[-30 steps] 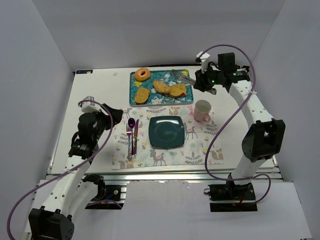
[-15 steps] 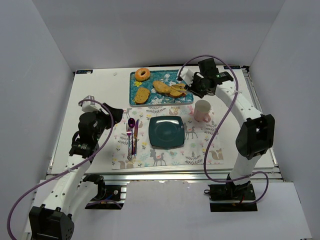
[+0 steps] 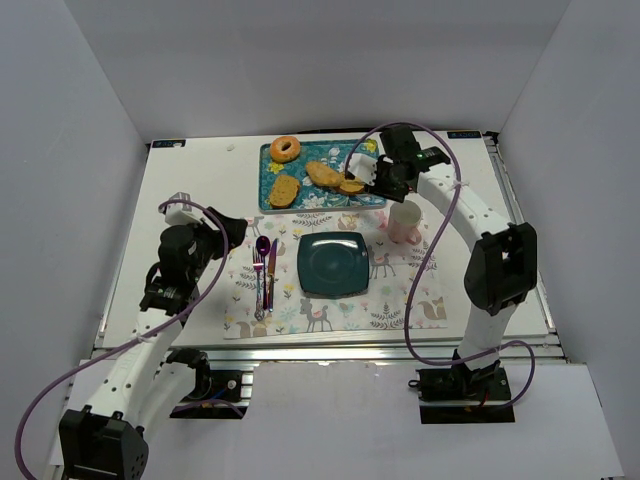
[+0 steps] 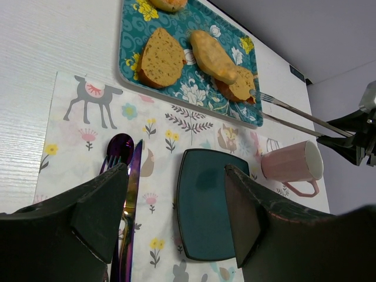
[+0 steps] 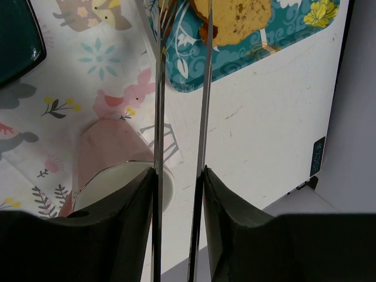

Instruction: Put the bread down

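We see the right gripper (image 5: pixel 179 176) closed narrowly on a pair of metal tongs (image 5: pixel 159 106), both thin arms pinned between its fingers. In its own wrist view the tips run off the top edge, so we cannot tell there whether they pinch anything. From the left wrist view one forked tip lies at the right edge of the rightmost bread slice (image 4: pixel 241 85), and the other arm runs lower, over the rim of the teal tray (image 4: pixel 129 41). That slice lies on the tray's right end, overlapped by a long piece (image 4: pixel 212 56) – whether it is lifted at all we cannot tell.

A ring-shaped piece (image 3: pixel 285 149) at the tray's far left is cut off in the left wrist view. The pink mug (image 3: pixel 404 220) stands right of the dark plate (image 3: pixel 333 264).

The left gripper (image 4: pixel 174 170) hangs wide open, holding nothing, above the left side of the placemat (image 3: pixel 400 300) – its near finger hides part of the fork (image 3: pixel 265 270).
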